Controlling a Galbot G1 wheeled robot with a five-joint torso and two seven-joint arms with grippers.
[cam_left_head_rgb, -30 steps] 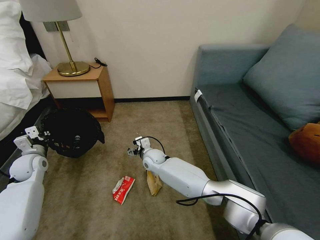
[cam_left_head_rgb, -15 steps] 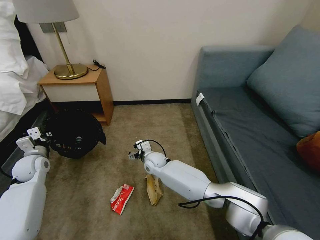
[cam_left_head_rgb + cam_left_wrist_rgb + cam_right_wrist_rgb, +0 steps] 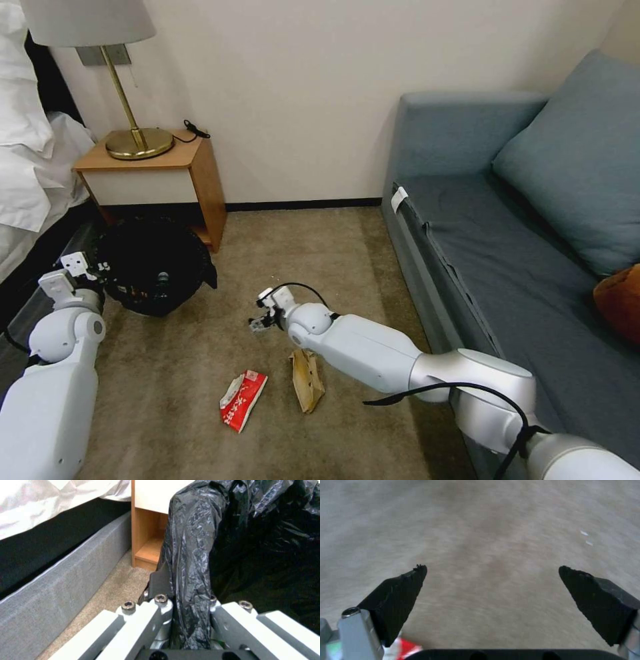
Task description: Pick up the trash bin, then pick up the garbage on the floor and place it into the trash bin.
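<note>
The trash bin (image 3: 153, 267), lined with a crinkled black bag (image 3: 200, 542), sits at the left by the nightstand. My left gripper (image 3: 85, 272) is shut on its rim, and the bag (image 3: 190, 620) is pinched between the fingers. On the carpet lie a red-and-white packet (image 3: 241, 399) and a tan paper wrapper (image 3: 308, 381). My right gripper (image 3: 257, 325) hangs open over bare carpet just beyond the packet, its black pads (image 3: 400, 600) wide apart. A red corner of the packet (image 3: 405, 651) shows under the gripper (image 3: 493, 580).
A wooden nightstand (image 3: 193, 177) with a brass lamp (image 3: 137, 140) stands against the wall behind the bin. The bed (image 3: 27, 173) runs along the left and a grey-blue sofa (image 3: 480, 253) along the right. Open carpet (image 3: 300, 247) lies between them.
My right gripper has dropped and drawn nearer, toward the red-and-white packet. The camera shifted a little. My left gripper still holds the bin rim.
</note>
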